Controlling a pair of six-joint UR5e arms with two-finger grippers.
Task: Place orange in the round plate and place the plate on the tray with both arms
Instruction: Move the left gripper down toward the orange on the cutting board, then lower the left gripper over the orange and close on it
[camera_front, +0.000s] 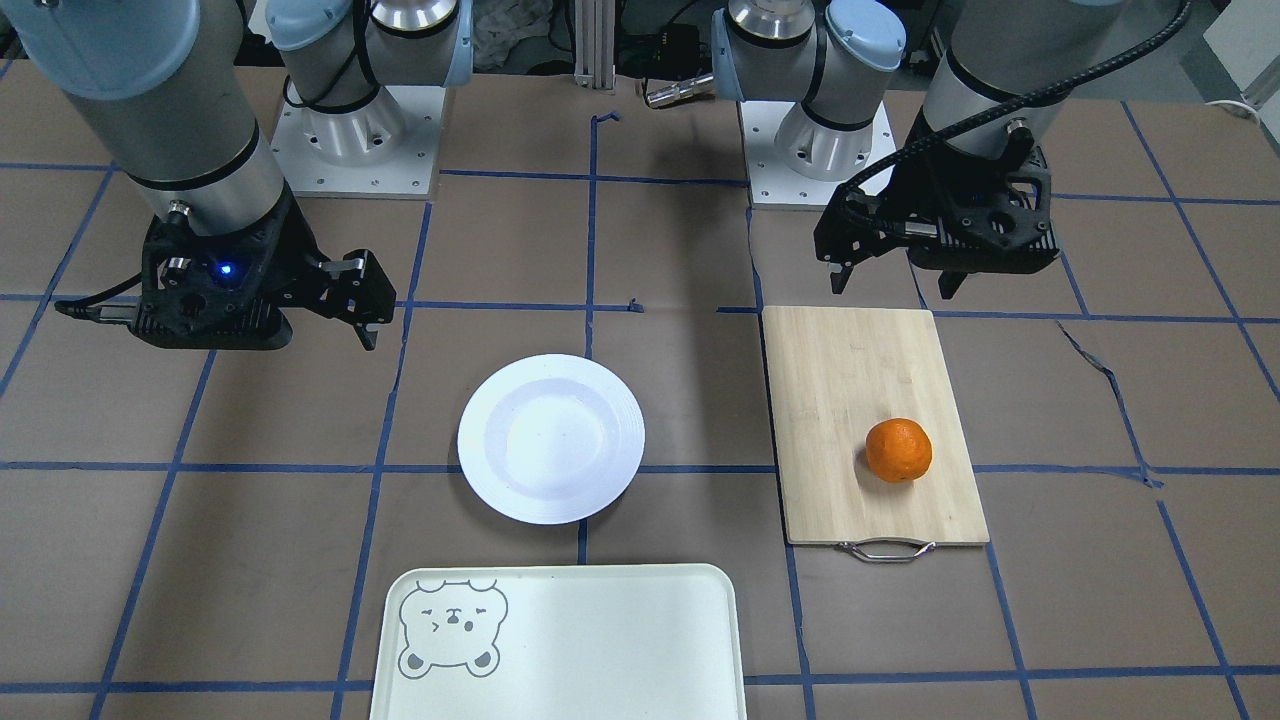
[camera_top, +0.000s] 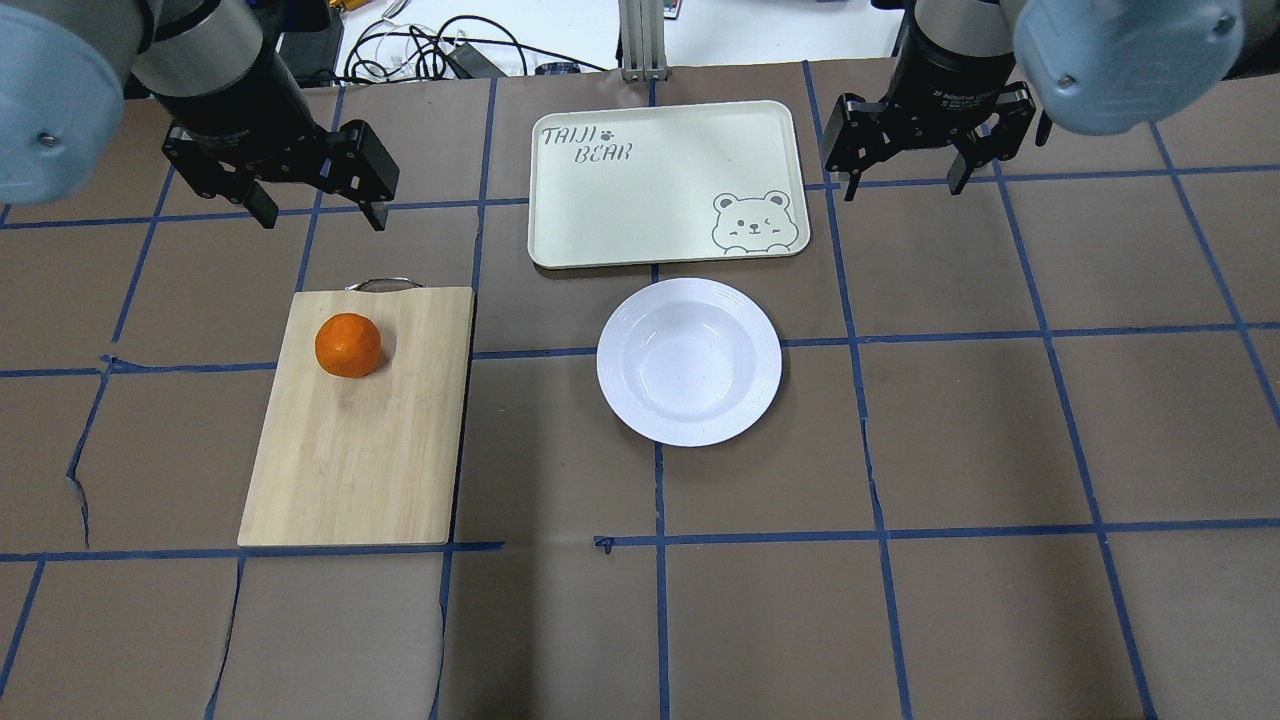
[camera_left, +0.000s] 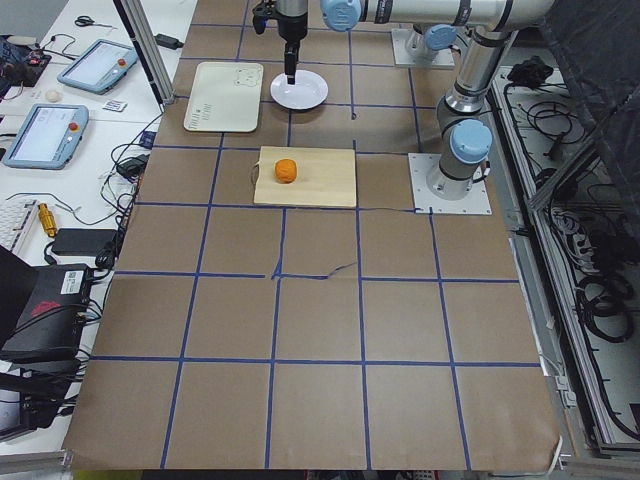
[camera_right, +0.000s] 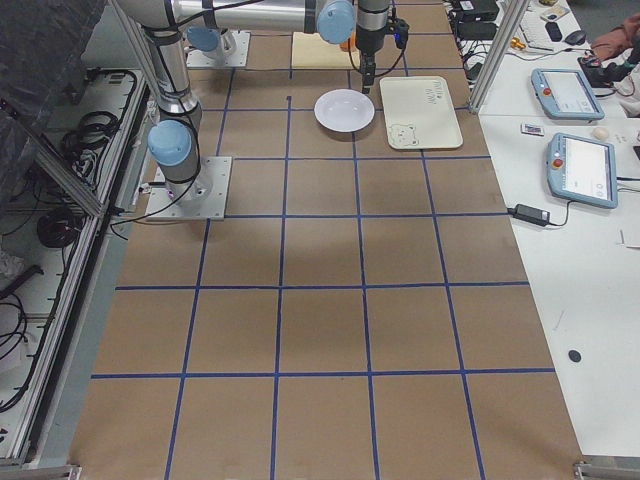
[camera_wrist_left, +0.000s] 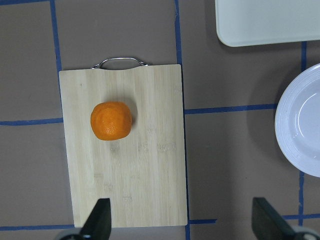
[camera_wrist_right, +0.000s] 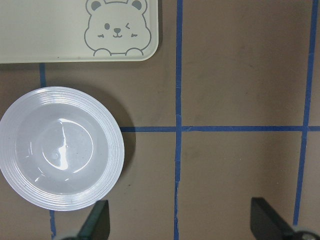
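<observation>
**Orange on the board, plate bare, both claws spread**

Front-facing view: the orange (camera_front: 898, 450) sits on the bamboo cutting board (camera_front: 850, 380), toward its handle end. It is well apart from the round plate (camera_front: 478, 440), which lies bare on the counter (camera_front: 200, 500) just beside the tray (camera_front: 620, 640). The left claw (camera_front: 892, 288) hangs over the board's far edge, and the right claw (camera_front: 365, 325) hovers off to the plate's other side.

Overhead view: both claws have their jaws wide apart and hold nothing. The left one is past the board's handle, and the right one is beside the tray's bear corner.

Side views: everything is small here. The left-end view confirms the orange on the board, with the plate and tray beyond it.

Left wrist view: the orange is seen from straight above, with dimpled skin. It looks light and a little yielding, and it is likely to roll if nudged. The best hold is probably from above, across its widest girth, with a soft squeeze.

Right wrist view: the plate is glossy, with a ridged rim around a shallow centre. It looks stiff and slick, and it may be brittle. The centre gives nothing to pinch, so the rim is the place to hold it, with one claw on each opposite side. It should be kept level so the fruit does not roll off.
</observation>
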